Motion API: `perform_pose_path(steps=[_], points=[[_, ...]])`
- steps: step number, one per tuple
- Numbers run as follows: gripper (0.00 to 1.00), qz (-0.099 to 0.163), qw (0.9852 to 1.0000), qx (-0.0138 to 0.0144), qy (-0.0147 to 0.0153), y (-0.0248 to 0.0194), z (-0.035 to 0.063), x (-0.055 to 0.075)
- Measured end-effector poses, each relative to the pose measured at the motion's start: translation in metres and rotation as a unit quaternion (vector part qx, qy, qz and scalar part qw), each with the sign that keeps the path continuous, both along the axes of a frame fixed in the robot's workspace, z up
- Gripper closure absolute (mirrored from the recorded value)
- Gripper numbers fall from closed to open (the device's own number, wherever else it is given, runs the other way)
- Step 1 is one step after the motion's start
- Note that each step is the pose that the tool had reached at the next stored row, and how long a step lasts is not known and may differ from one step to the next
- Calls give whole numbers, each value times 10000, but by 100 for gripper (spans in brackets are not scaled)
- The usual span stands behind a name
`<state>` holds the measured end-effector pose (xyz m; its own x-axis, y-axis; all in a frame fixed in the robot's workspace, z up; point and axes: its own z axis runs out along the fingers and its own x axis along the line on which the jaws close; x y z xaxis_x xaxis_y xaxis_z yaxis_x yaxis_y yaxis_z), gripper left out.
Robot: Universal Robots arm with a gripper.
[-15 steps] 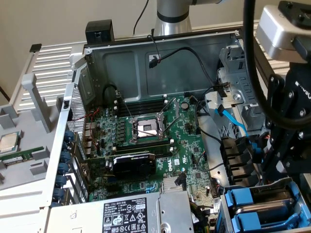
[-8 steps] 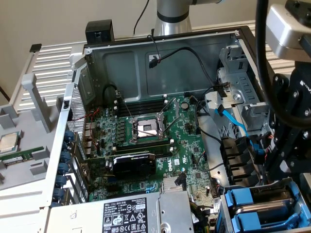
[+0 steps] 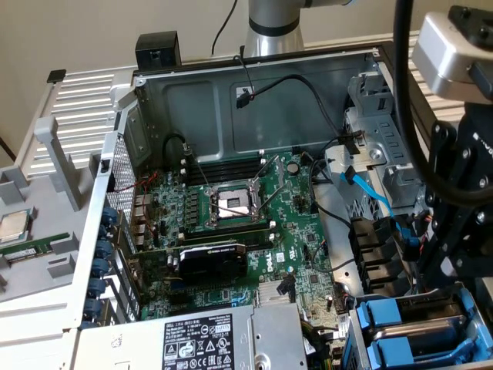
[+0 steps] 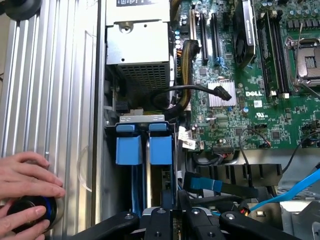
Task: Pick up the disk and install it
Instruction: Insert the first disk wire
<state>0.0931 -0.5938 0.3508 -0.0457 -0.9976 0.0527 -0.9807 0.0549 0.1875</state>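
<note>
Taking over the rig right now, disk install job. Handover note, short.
Pincer: low over the drive cage; whether it grips anything is unclear.
Things: two blue carriers side by side in the cage. The one in line with the pincer, nearer the motherboard, is likely the disk; the other carrier sits by the case wall.
Done: both are in cage slots.
Left: full seating unconfirmed.
Note: a person's hands on a black knob beside the case.
</note>
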Motion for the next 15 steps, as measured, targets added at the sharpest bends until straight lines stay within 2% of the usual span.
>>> perform_pose_path(steps=[15], points=[[83,-6,10000,-2,-5,-9,-9,-2]])
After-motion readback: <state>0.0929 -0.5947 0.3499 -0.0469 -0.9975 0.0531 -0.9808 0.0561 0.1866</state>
